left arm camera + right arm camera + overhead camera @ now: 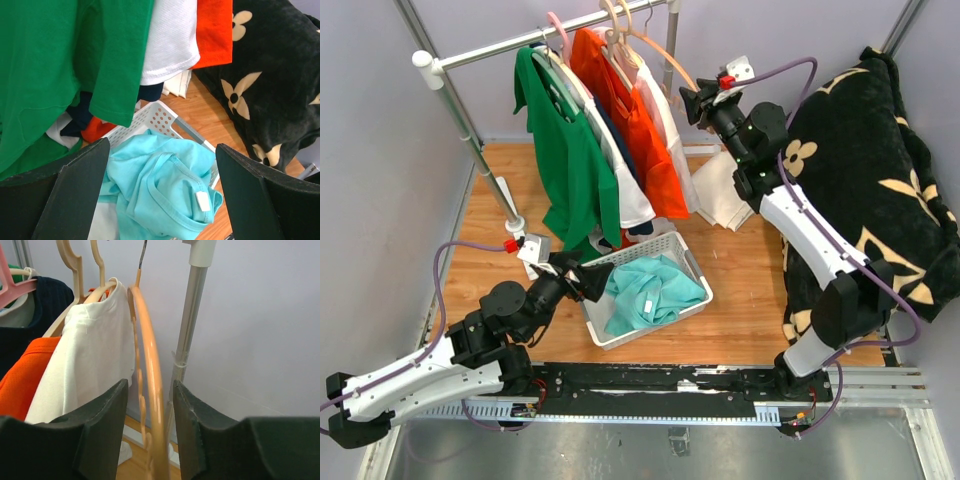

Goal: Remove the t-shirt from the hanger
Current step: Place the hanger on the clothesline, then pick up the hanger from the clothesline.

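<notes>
Your right pincer (150, 390) stands a little spread. One black finger sits on each side of the bare peach plastic hanger (149, 340), with a thin gap at either side, so it pinches nothing. At 9 o'clock of that hanger in the right wrist view hangs a white garment (90, 355), and beyond it an orange garment (25, 375). In the top view the hanger hangs from the silver metal rail (520, 42), at the 3 o'clock end of the row of clothes.

Your left pincer (160, 195) is spread wide and holds nothing. It hovers over the turquoise t-shirt (165, 175), which lies crumpled in the white perforated plastic basket (160, 117) on the wooden floor (750, 290), at 6 o'clock of the hanging clothes. A small white tag (202, 201) sits at its neckline; any print on it is too small to read.
</notes>
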Available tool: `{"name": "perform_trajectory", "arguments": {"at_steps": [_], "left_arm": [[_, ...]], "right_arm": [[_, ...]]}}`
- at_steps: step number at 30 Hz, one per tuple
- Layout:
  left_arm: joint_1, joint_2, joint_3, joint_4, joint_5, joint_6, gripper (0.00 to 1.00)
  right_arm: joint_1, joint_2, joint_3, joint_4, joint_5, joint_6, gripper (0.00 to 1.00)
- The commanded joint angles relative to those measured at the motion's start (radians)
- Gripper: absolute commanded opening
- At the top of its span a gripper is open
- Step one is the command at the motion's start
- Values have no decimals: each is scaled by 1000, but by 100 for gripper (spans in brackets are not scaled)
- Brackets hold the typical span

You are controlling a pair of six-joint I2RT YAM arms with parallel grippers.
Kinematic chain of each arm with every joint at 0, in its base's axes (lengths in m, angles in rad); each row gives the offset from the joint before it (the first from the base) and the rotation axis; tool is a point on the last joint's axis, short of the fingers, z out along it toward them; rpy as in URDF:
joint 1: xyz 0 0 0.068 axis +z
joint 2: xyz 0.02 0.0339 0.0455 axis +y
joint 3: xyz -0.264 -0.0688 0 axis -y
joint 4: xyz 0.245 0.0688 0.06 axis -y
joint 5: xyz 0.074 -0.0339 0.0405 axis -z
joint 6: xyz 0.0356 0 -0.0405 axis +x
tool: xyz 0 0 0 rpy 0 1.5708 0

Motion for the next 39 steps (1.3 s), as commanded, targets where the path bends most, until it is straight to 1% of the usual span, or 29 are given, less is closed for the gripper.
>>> {"name": "perform_trajectory", "arguments": {"at_steps": [1,2,6,9,13,17,21,24,30,39], "left_arm": [[-6,4,5,48,-31,36,92],[-6,9,8,54,-32,44,91],[-6,25,20,82,-39,65,91],[-6,36,26,98,-49,81,92],[-6,51,38,102,-63,88,92],[-7,58,46,101,-78,83,92],[-6,63,48,97,-82,76,92],[-7,64,48,96,-83,70,92],[-6,55,43,92,-86,66,92],[-6,40,37,88,-88,57,92]], "right_arm": [[-2,-67,-29,47,31,-11,48],[-3,-82,-42,47,37,-13,53],[-3,-151,-86,50,51,-25,58],[-4,-202,-101,43,43,-29,59],[0,-259,-105,3,-5,-19,59],[13,-283,-97,-35,-72,0,57],[40,-267,-58,-98,-120,8,57],[70,-236,-11,-145,-114,1,57],[123,-177,19,-144,-26,0,59],[171,-92,53,-111,65,-5,57]]}}
